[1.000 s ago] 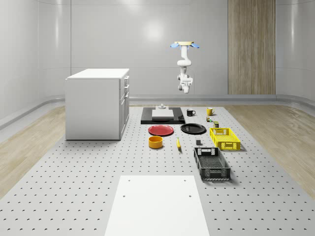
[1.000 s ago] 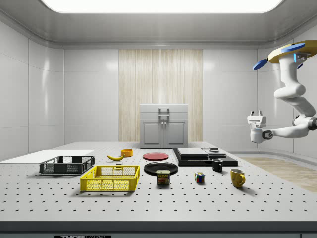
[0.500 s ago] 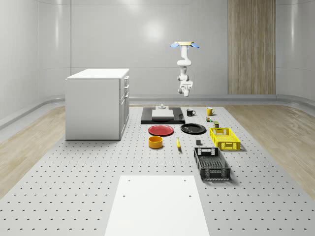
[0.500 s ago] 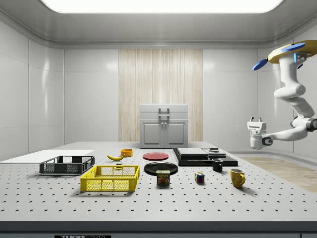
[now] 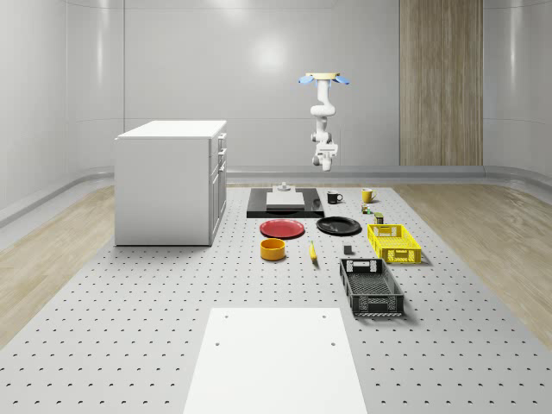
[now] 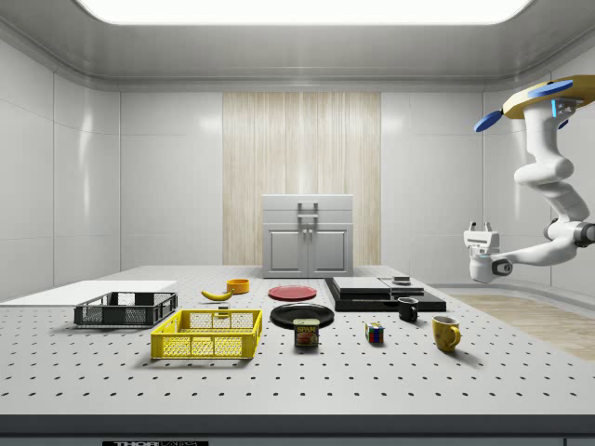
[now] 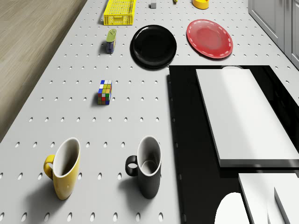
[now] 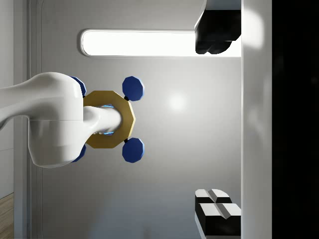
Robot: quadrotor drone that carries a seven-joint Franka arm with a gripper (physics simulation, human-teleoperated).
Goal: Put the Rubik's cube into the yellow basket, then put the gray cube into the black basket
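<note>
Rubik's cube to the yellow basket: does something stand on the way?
Yes. A small can stands on the table between the Rubik's cube and the yellow basket, slightly beside the straight line.

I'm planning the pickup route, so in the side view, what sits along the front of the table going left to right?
Black basket → yellow basket → can → Rubik's cube → black mug → yellow mug. The gripper hangs in the air farther right, above table height.
</note>
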